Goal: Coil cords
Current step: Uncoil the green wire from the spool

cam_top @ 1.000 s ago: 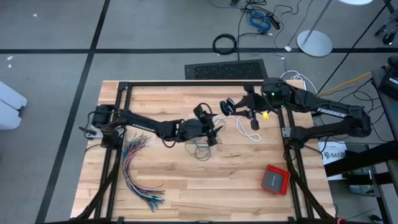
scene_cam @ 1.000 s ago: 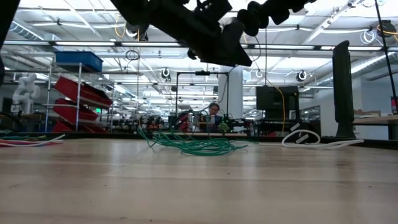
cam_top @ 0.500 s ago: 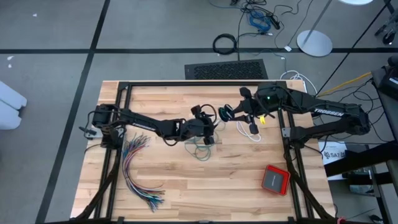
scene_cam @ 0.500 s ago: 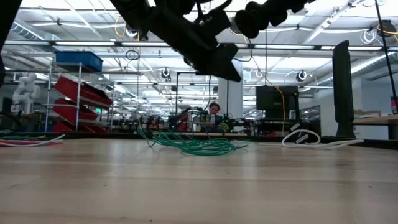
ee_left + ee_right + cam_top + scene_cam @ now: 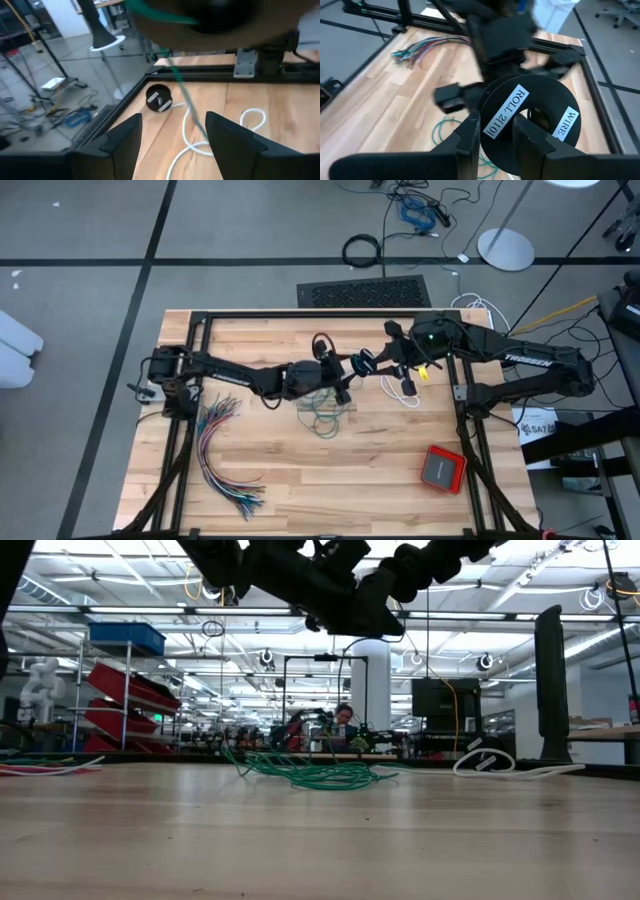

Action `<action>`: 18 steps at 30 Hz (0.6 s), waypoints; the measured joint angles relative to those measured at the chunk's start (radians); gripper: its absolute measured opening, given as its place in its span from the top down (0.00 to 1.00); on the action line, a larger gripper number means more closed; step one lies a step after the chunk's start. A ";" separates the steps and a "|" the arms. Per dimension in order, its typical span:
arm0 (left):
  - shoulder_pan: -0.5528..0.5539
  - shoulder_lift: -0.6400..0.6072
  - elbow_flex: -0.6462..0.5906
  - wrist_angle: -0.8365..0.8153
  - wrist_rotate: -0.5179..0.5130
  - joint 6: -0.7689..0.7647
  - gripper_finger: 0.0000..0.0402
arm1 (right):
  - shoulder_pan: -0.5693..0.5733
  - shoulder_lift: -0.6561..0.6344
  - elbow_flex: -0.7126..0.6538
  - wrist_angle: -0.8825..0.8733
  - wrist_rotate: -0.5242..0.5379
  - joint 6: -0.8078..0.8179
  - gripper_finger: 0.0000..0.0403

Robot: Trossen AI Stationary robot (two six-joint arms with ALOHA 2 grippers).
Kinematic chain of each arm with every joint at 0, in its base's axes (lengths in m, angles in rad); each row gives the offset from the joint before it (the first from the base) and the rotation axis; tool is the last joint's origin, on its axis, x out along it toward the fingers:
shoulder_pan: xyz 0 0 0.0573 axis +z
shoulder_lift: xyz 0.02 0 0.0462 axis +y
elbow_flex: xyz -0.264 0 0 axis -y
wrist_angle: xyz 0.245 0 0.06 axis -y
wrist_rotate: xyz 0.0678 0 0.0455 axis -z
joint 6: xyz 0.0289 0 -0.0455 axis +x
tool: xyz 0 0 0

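Observation:
The teal-green cord lies in a loose heap [image 5: 322, 418] [image 5: 315, 772] on the table's middle. One strand [image 5: 187, 102] rises from it to a black spool [image 5: 530, 115] labelled "ROLL 2110" and "WIRE". My right gripper [image 5: 372, 362] [image 5: 495, 130] is shut on this spool above the table. My left gripper [image 5: 338, 375] [image 5: 172, 125] is open just left of the spool. The teal strand passes between its fingers; whether it touches them I cannot tell. A white cord [image 5: 400, 392] [image 5: 200, 145] lies looped to the right. My right gripper pinches the spool at its rim [image 5: 506, 120] between its two fingers, close to the "ROLL 2110" label. The fingers come from the table's right, slanting down. The spool is lifted clear of the table, with its labelled face tilted toward the wrist camera.
A fan of many-coloured wires [image 5: 225, 450] lies at the near left. A red box [image 5: 442, 468] sits at the near right. A small black labelled disc [image 5: 159, 98] rests beside the white cord. Black frame rails [image 5: 300, 316] border the table.
My left gripper has risen and gone toward the table's far edge, closer to the spool. The teal heap has stayed where it was.

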 joint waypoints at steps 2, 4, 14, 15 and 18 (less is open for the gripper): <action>0.011 0.000 0.000 0.014 0.051 -0.017 0.44 | 0.000 0.003 0.000 0.004 -0.013 0.002 0.81; 0.016 0.000 0.000 0.022 0.121 -0.023 0.45 | 0.000 0.005 0.000 0.006 -0.012 0.006 0.81; 0.025 0.000 0.000 0.020 0.181 -0.049 0.66 | 0.000 0.016 0.000 0.047 -0.014 0.012 0.81; 0.027 0.000 0.000 0.019 0.181 -0.049 0.69 | 0.000 0.018 0.000 0.048 -0.015 0.016 0.81; 0.032 0.000 0.000 0.019 0.181 -0.043 0.79 | 0.001 0.024 0.000 0.040 -0.015 0.020 0.81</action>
